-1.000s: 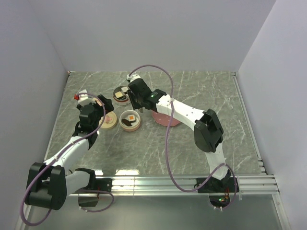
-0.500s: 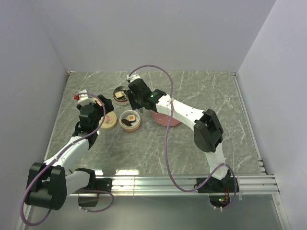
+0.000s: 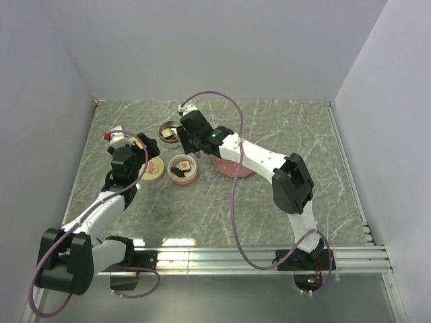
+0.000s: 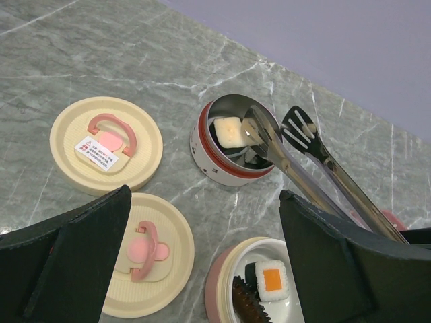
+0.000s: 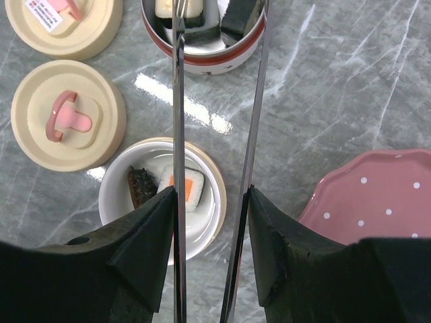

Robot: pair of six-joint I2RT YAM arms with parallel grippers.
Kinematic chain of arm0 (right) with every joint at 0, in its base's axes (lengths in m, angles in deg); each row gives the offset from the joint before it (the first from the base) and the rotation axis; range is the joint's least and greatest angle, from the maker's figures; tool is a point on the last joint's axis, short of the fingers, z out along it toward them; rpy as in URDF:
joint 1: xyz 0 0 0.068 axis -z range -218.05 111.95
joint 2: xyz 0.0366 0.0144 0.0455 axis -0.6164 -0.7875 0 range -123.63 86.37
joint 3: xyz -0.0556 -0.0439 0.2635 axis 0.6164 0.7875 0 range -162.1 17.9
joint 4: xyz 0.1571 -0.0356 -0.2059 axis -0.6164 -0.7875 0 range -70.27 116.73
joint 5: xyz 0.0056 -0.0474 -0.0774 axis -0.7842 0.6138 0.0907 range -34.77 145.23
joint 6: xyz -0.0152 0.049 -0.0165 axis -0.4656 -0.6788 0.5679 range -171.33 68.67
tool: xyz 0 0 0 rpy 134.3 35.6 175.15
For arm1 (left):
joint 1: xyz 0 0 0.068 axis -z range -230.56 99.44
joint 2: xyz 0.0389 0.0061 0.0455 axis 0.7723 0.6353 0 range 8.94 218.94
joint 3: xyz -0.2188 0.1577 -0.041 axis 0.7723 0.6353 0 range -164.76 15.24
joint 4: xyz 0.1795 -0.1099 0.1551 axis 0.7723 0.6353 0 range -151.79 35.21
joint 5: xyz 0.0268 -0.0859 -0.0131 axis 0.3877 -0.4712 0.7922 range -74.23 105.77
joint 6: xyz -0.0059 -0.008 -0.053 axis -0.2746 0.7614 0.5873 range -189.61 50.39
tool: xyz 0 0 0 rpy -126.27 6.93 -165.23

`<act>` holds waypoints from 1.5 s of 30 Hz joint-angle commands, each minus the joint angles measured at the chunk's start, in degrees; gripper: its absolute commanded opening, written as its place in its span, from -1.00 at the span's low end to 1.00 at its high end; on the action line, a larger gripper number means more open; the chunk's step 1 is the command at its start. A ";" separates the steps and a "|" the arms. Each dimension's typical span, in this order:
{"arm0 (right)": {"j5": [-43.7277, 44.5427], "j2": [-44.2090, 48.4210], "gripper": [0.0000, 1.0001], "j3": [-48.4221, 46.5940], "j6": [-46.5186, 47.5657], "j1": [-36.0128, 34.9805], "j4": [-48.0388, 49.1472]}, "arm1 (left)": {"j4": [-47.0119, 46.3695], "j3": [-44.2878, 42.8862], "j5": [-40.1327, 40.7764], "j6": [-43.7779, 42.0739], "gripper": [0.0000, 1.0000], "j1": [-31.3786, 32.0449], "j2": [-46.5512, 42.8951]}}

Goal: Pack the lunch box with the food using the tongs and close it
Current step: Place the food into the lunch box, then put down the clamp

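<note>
My right gripper (image 5: 212, 222) is shut on the tongs (image 5: 178, 121), one finger pressing on each metal arm. The tongs' tips (image 4: 259, 131) hang spread apart over the steel lunch box tier (image 4: 222, 171). That tier holds food: a white piece (image 4: 229, 131) and a dark one (image 5: 239, 13). A white lunch box tier (image 5: 114, 202) holds an orange-topped roll (image 5: 186, 186) and a dark brown piece (image 5: 140, 186). My left gripper (image 4: 204, 202) is open and empty above the lids and the white tier. In the top view the right gripper (image 3: 187, 138) is just right of the steel tier (image 3: 166, 128), the left gripper (image 3: 131, 145) to its left.
Two cream lids with pink handles lie left of the tiers, one (image 4: 106, 145) beside the steel tier, the other (image 4: 141, 252) beside the white tier. A pink scalloped plate (image 5: 377, 195) sits to the right, under the right arm. Walls close in the table on three sides.
The right gripper with the tongs has stayed in place. The left arm has not moved.
</note>
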State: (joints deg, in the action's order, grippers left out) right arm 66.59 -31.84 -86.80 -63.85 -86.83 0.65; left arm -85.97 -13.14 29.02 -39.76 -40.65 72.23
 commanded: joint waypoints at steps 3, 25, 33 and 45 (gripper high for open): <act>2.00 4.74 0.06 1.25 -0.41 -0.44 3.32 | -2.53 -1.68 -0.60 0.48 0.97 -0.33 -0.36; 12.29 24.86 0.06 31.47 -8.92 6.93 8.24 | -2.88 -1.15 -1.92 0.92 0.97 -0.42 -1.68; 16.59 40.07 0.06 49.32 -14.55 12.39 8.60 | -3.24 -0.80 -2.27 0.92 0.97 -0.60 -1.68; 18.44 49.92 0.11 60.93 -19.74 18.62 5.26 | -3.85 -0.10 -3.76 1.27 0.97 -0.77 -2.47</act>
State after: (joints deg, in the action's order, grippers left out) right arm 83.20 16.62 -27.11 -81.25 -70.26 5.94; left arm -86.93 -13.12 26.49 -39.70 -41.15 71.48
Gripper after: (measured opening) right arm 0.553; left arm 0.986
